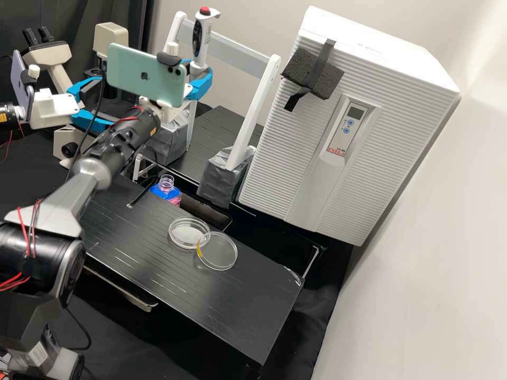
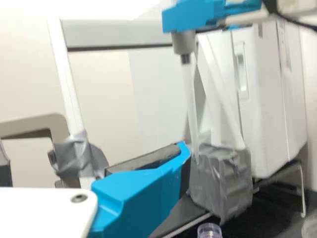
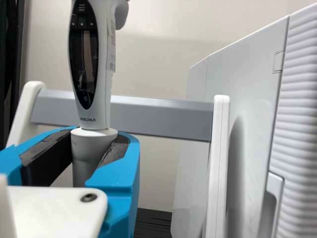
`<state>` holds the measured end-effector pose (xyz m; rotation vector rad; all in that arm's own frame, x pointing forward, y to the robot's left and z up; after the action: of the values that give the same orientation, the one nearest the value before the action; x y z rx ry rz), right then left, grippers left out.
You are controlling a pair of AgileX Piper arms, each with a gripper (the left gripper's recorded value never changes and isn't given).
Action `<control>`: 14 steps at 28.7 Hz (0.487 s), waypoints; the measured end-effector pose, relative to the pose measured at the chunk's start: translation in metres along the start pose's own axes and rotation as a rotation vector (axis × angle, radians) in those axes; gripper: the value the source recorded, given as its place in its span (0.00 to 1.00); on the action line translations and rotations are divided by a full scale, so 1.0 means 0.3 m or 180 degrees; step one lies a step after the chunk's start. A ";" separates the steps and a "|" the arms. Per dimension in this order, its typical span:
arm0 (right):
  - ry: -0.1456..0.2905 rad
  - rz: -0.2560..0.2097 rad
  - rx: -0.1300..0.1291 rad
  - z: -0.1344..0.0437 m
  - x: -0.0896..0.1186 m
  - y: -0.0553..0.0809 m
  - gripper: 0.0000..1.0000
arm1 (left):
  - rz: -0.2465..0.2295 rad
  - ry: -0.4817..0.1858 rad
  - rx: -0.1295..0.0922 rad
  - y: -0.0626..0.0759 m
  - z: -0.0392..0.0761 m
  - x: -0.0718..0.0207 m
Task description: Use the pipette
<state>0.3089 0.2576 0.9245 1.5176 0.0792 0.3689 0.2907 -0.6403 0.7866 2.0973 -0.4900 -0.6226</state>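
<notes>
Now | pipette (image 3: pixel 92 74) upright | neck clamped in right gripper (image 3: pixel 93 151), body above

One pipette (image 1: pixel 200 31), one bottle (image 1: pixel 168 189), one white appliance (image 1: pixel 343 132) and, it seems, two clear round dishes (image 1: pixel 188 232) (image 1: pixel 217 252).

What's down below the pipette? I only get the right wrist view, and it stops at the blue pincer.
Observer: A small bottle of pink liquid stands just behind the black tray, in front of the stand's taped foot.
Operator: Is anything on the tray?
Observer: Two clear round dishes, one touching the other, lie nearer the tray's middle.
Operator: And where's my other arm?
Observer: The left pincer is up beside the pipette, on the side away from the white machine.
</notes>
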 end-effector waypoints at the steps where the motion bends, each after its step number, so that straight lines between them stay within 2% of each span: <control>1: -0.0001 -0.0017 0.0004 -0.001 0.015 0.006 0.00 | 0.0039 0.0001 0.0005 0.013 -0.003 0.004; 4: 0.0027 -0.0031 0.0009 -0.015 0.068 0.036 0.00 | 0.0123 -0.0004 -0.0079 0.042 -0.007 0.017; 6: 0.0041 -0.0087 0.0017 -0.024 0.098 0.038 0.00 | 0.0153 -0.0061 -0.0172 0.057 -0.008 0.024; 10: 0.0069 -0.0219 -0.0005 -0.038 0.134 0.027 0.00 | 0.0092 -0.0189 -0.0277 0.071 0.002 0.035; 11: 0.0068 -0.0271 -0.0026 -0.039 0.143 0.021 0.00 | 0.0065 -0.0206 -0.0305 0.072 0.004 0.037; 13: 0.0053 -0.0373 -0.0120 -0.038 0.161 0.005 0.00 | 0.0012 -0.0236 -0.0329 0.070 0.007 0.039; 14: 0.0034 -0.0412 -0.0125 -0.035 0.165 -0.001 0.00 | -0.0011 -0.0240 -0.0347 0.067 0.007 0.040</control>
<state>0.3527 0.2817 0.9323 1.4635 0.1766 0.2735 0.2967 -0.6592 0.7992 1.9780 -0.4841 -0.7170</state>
